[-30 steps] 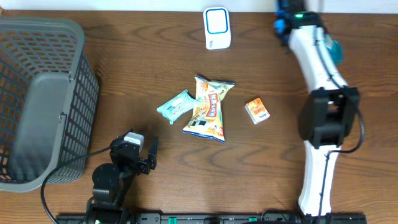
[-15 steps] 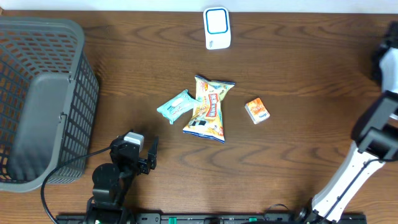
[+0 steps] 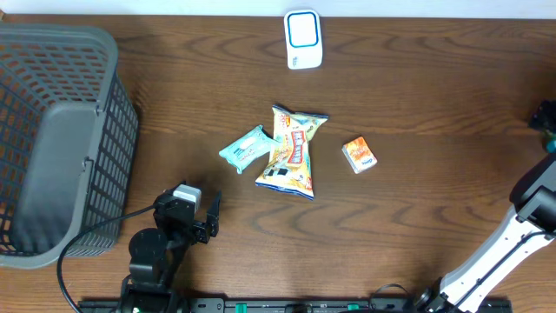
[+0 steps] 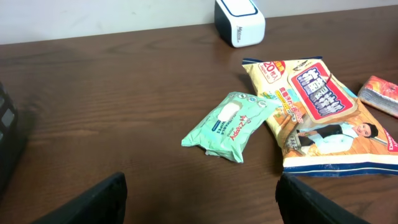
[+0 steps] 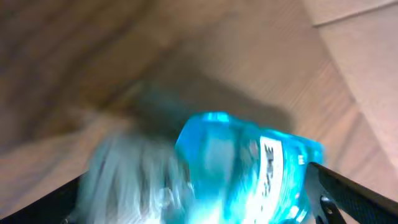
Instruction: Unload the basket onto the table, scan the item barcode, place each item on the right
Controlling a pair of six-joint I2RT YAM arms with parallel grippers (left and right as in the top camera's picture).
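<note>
Swinging away from mid-table [image 3: 174, 96], the right arm [image 3: 532, 209] had reached the far right edge. Left gripper [image 4: 199, 208] hung well above the table, idle, fingers spread, empty. Wipes [image 3: 248, 148], snack bag [image 3: 293, 149] and box [image 3: 359, 155] lay together, well short of the scanner [image 3: 303, 39], likely unscanned. Right gripper [image 5: 196, 177] showed fingers spread wide; a blurred blue packet [image 5: 249, 165] sat beyond them, apparently released.

The white, blue-faced scanner [image 3: 303, 39] stands upright, well apart from the rest; a yellow snack bag [image 3: 294, 152] lies flat, a mint-green wipes pack [image 3: 247, 148] touching its side. A small orange box [image 3: 359, 155] lies near the bag, apart.
</note>
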